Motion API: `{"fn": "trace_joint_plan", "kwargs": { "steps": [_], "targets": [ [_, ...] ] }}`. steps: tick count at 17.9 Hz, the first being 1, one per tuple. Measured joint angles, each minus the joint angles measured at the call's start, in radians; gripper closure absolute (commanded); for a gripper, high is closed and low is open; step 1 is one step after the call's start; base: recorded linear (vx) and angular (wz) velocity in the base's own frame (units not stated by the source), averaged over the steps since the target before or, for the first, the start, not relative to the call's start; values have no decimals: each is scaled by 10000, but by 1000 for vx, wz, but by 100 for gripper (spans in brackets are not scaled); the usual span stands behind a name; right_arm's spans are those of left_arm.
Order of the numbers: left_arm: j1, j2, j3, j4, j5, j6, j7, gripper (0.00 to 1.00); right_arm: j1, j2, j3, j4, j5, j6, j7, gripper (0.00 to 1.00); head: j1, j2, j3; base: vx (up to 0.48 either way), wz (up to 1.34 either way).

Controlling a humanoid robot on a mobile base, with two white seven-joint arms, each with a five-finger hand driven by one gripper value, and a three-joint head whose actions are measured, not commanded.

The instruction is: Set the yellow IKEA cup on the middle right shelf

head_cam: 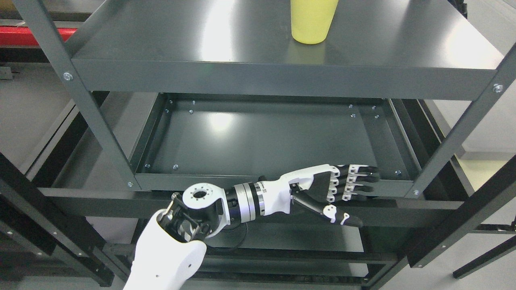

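A yellow cup (312, 20) stands upright on the upper dark grey shelf (242, 60), at its right half; its top is cut off by the frame edge. My left hand (354, 193) is far below it, in front of the lower shelf's front rim. The fingers are stretched out to the right, the thumb spread below them, and the hand holds nothing. The left arm (173, 241) comes in from the bottom left. The right arm does not show.
The lower shelf (266, 137) is a dark tray with a raised rim. Slanted metal uprights (92, 108) (463, 133) frame the rack on both sides. A red bar (24, 36) lies at the far left behind the rack.
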Motion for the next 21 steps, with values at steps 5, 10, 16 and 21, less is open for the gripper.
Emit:
{"fn": "trace_joint_plan", "kwargs": {
  "steps": [5,10,16,21],
  "targets": [
    [1292,0,251,781,-1901,-4291,3311,1,-1,0,0,0,0,0,0,1,0,0,0,1,-2],
    [2510,0,597,552,-2570,-5830,3890,1,0,0,0,0,0,-1,0,1,0,0,0,0,0],
    [3219,0,1442,-168,-2855,-5540,3872,1,0,0,0,0,0,-1,0,1,0,0,0,0,0],
    [3289,-1,2054,-585,-2924,-5347,3721,1,0,0,0,0,0,-1,0,1,0,0,0,0,0]
  ]
}}
